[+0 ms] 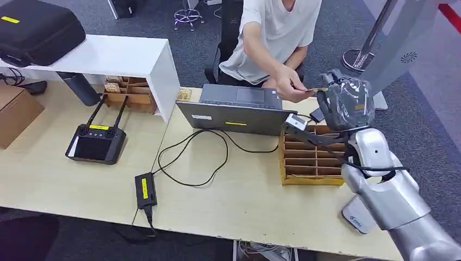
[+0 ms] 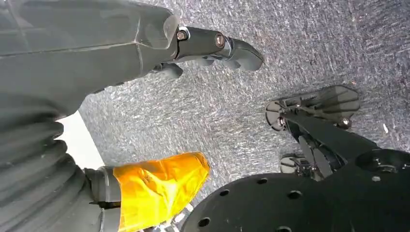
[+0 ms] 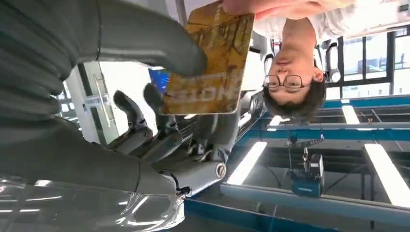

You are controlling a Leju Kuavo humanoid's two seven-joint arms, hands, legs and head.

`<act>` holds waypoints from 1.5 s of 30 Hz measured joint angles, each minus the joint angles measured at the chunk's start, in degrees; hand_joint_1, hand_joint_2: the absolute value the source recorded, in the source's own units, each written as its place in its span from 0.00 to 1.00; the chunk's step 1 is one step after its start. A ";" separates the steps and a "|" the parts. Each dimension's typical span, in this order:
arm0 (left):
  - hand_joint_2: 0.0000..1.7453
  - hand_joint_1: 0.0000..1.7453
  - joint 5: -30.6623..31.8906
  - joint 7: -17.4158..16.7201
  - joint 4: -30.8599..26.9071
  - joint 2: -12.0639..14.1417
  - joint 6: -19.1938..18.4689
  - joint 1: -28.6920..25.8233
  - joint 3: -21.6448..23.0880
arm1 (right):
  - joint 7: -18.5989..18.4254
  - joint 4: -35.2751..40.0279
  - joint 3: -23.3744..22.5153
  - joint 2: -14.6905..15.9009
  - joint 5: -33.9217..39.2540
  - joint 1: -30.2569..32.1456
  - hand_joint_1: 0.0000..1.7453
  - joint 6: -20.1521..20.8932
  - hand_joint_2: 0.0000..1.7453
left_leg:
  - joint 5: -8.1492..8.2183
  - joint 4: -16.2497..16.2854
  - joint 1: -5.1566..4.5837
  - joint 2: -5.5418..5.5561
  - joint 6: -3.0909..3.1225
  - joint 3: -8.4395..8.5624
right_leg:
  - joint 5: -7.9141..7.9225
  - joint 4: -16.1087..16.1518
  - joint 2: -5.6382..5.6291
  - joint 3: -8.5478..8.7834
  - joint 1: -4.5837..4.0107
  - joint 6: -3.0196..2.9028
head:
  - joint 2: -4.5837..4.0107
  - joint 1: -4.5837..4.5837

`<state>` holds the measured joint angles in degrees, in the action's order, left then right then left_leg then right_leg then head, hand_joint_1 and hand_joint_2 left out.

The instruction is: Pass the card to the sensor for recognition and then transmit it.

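While the right hand (image 1: 346,103) pinches the yellow card (image 3: 209,60) raised over the table's far right corner, a person's hand (image 1: 291,87) grips its other end, presumably for handover. Left hand (image 2: 72,53) hangs, fingers apart, empty.

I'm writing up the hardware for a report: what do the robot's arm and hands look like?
The right arm is glossy silver with rounded segments and black cables along its forearm. The right hand is grey under a clear wrap. The left hand has a ribbed grey cover, dark fingers and an orange-taped thumb.
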<state>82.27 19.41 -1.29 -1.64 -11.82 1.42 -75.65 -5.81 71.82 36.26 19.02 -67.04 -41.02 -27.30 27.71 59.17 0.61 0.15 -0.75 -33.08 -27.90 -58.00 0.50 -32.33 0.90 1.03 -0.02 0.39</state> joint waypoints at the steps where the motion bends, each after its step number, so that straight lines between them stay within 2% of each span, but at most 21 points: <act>1: 1.00 0.00 -0.02 0.00 0.00 -0.02 0.02 0.06 -0.02 | 0.00 -0.11 0.00 0.00 -0.02 0.00 0.00 0.04 1.00 | 0.00 0.00 0.00 0.00 0.00 0.00 | 0.00 0.00 0.00 0.00 0.00 0.00 | 0.00 0.00; 14: 1.00 0.00 -0.20 -0.07 0.00 -0.04 0.00 0.13 -0.04 | -0.02 -0.74 -0.09 0.00 -0.42 0.10 0.00 1.42 1.00 | 0.00 0.00 0.00 -0.01 0.00 0.01 | 0.00 0.00 0.00 -0.01 0.00 0.00 | 0.00 0.00; 17: 1.00 0.00 -0.55 -0.17 0.00 -0.04 0.17 0.09 -0.26 | -0.98 -0.72 -0.11 0.30 0.50 0.02 0.00 8.01 1.00 | 0.00 0.00 0.00 -0.01 0.00 0.01 | 0.00 0.00 0.00 -0.01 0.00 0.00 | 0.00 0.00; 23: 1.00 0.00 -1.44 -0.17 0.00 -0.04 0.22 -0.50 -0.83 | -1.33 2.18 -0.09 3.80 5.26 -0.01 0.00 16.37 1.00 | 0.01 0.03 -0.02 0.02 0.00 -0.02 | 0.00 0.02 0.01 -0.01 0.01 0.00 | 0.00 0.02; 29: 1.00 0.00 -2.05 0.00 0.00 -0.07 0.24 -1.05 -1.66 | -1.25 7.61 -0.11 7.85 8.46 0.94 0.00 18.36 1.00 | 0.02 0.03 -0.01 0.00 0.01 -0.02 | 0.00 0.04 -0.01 -0.03 0.01 0.00 | 0.00 0.00; 36: 1.00 0.00 -2.40 0.11 0.00 -0.07 0.22 -1.19 -1.79 | -0.94 10.16 -0.11 9.64 9.27 1.88 0.00 19.17 1.00 | 0.01 0.03 0.00 -0.02 0.00 -0.01 | 0.00 0.03 -0.02 -0.03 0.00 0.00 | 0.00 0.00; 45: 1.00 0.00 -3.08 0.68 0.00 -0.33 0.50 -1.50 -2.05 | 0.00 13.01 0.46 11.67 14.25 1.97 0.00 26.93 1.00 | 0.01 0.03 -0.01 0.00 0.00 -0.05 | 0.01 0.03 -0.01 -0.03 0.01 0.00 | 0.00 0.00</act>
<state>79.19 20.09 -1.29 -1.97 -11.32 -0.08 -77.70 -5.81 84.83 36.72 30.69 -52.78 -39.05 -0.37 27.73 59.20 0.60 0.14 -0.74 -33.13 -27.89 -57.97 0.49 -32.36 0.91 1.02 -0.02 0.39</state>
